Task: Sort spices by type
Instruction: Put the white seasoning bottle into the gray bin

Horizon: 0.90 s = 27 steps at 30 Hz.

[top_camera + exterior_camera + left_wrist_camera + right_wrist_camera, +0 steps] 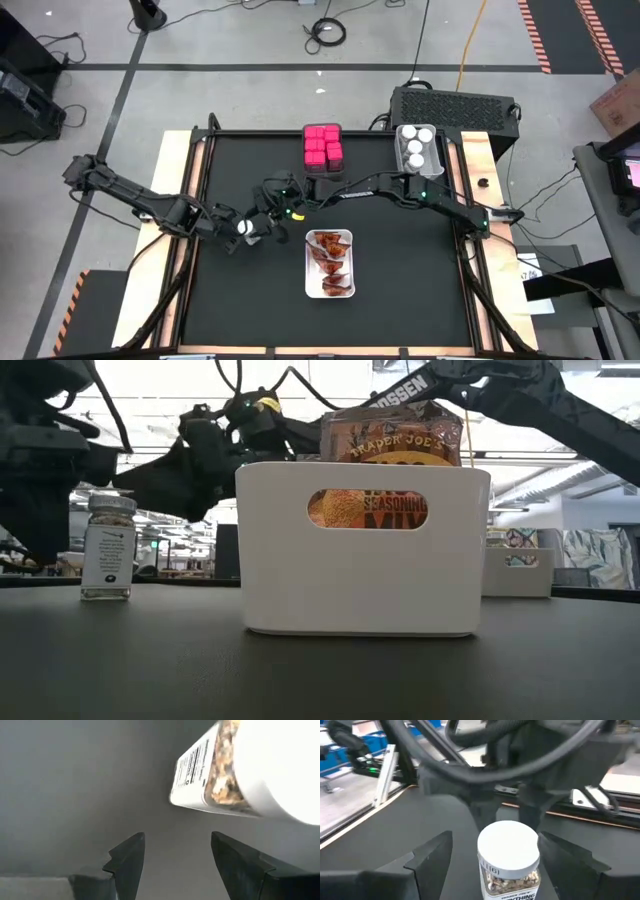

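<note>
Right wrist view is showing one jar (509,862) standing upright on the worktop (395,827), sitting between the spread fingers of the right end effector (495,857), not yet pinched. Left wrist view is showing the same jar just ahead of the left end effector (177,865), whose fingers are also standing spread with nothing between them.

Handling, judged: jar is looking rigid and light, clear wall smooth and likely slippery, possibly glass, so breakable if dropped. The paper label band on the body below the white cap is looking like the better place to pinch; a grip on the cap alone may slip or tip it.

Containers, high view:
- far middle bin (305,128) is holding pink boxes (322,145).
- far right bin (400,160) is holding four white-capped jars (417,146).
- near middle bin (310,285) is holding red-orange packets (331,262).

The loose jar is standing near the worktop's left middle, well apart from the jar bin.
</note>
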Each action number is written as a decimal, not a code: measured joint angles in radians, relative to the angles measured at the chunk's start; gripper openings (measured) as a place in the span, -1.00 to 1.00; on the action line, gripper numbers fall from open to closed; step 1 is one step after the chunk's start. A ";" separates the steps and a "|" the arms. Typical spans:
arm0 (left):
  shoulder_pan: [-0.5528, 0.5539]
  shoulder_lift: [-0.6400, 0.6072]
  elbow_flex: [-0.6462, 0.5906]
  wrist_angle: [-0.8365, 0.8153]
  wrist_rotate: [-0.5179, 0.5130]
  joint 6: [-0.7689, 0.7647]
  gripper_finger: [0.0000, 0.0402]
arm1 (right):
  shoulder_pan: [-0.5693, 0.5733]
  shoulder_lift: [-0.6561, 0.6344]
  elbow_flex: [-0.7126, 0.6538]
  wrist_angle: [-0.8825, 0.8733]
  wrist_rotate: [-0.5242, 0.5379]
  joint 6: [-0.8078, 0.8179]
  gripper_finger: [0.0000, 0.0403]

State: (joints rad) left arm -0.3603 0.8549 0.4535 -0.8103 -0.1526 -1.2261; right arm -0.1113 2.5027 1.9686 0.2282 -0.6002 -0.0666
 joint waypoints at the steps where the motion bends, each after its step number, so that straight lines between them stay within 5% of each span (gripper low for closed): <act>1: 0.000 0.001 -0.008 0.009 0.000 0.000 0.15 | 0.001 0.000 0.000 0.001 0.020 -0.002 0.43; 27: 0.053 0.007 -0.036 0.141 -0.020 0.032 0.15 | 0.012 0.059 -0.002 0.052 0.051 0.000 0.43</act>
State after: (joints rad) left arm -0.3074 0.8619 0.4171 -0.6689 -0.1725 -1.1939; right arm -0.0998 2.5612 1.9670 0.2799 -0.5492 -0.0671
